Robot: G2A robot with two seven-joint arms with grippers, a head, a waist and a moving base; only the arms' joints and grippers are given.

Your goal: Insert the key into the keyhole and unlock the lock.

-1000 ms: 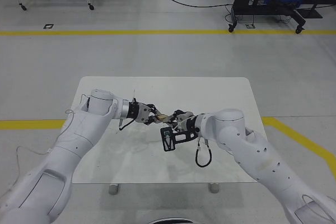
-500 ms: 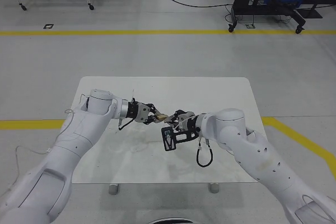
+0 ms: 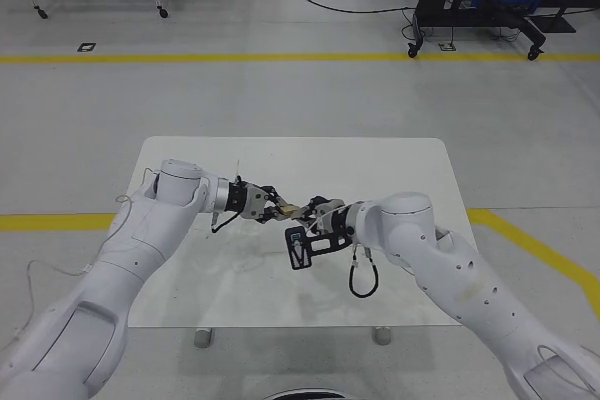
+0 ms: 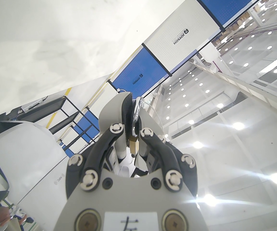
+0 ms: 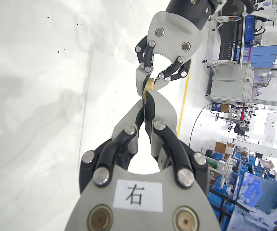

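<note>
There is one table [image 3: 400, 165], and above it are two grippers: the left gripper [image 3: 276, 207] at nine o'clock of the single brass lock [image 3: 291, 209], and the right gripper [image 3: 308, 208] at three o'clock of it. The lock carries one silver shackle [image 4: 137, 111]. The key count is probably one, though it lies hidden between the right gripper's closed pads and cannot be made out.

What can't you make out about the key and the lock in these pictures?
Key: right wrist view, hidden between the right gripper's shut fingers.
Keyhole: same view, covered where those fingers meet the lock; insertion cannot be told.
Lock body: left wrist view, mostly behind the left gripper's fingers.
Top view: both too small.
</note>
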